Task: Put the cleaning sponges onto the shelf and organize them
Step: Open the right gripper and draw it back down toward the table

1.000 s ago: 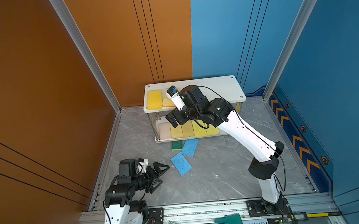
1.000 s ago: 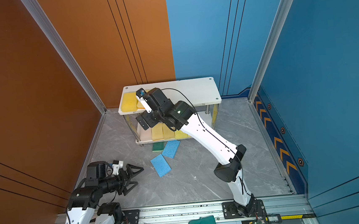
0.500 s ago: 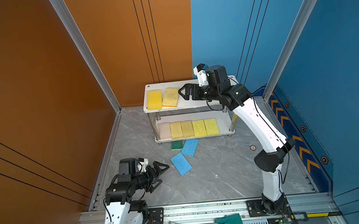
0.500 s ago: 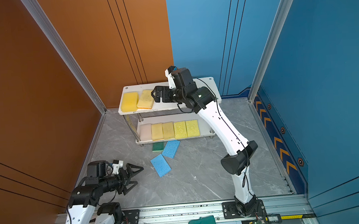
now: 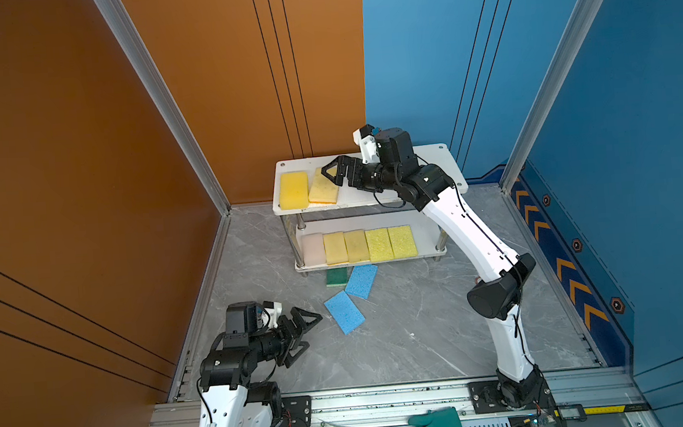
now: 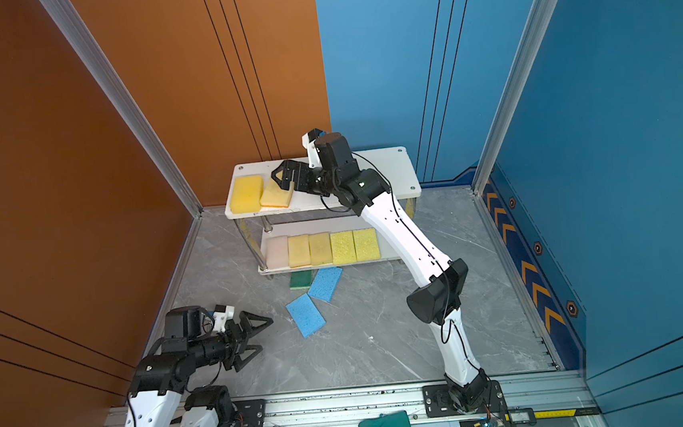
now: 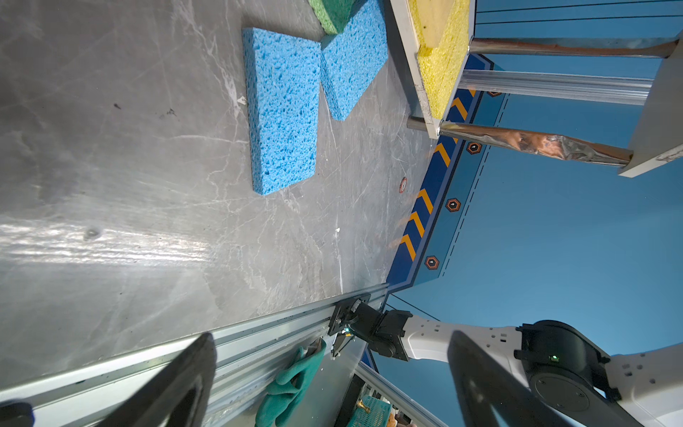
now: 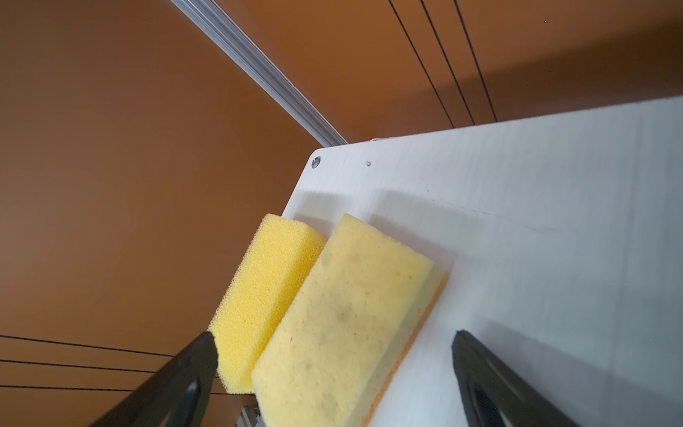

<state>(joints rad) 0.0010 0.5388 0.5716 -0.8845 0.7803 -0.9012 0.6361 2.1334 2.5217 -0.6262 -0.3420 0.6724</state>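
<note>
Right arm has swung up from the shelf's [image 5: 431,161] front and now stretches across its top board. The right gripper [image 5: 330,174] has its jaws spread wide over the paler yellow sponge [image 5: 323,191], which lies against the bright yellow sponge [image 5: 293,190] at the left end. My left gripper [image 5: 309,334] hasn't budged: low, near left, jaws apart, empty.

The lower board carries a pink-beige sponge [image 5: 313,249] and four yellow ones [image 5: 379,244] in a row. Two blue sponges [image 5: 344,311] and a dark green sponge [image 5: 336,276] lie on the floor [image 5: 404,343] just in front.

The right wrist view shows the paler sponge's orange underlayer.
</note>
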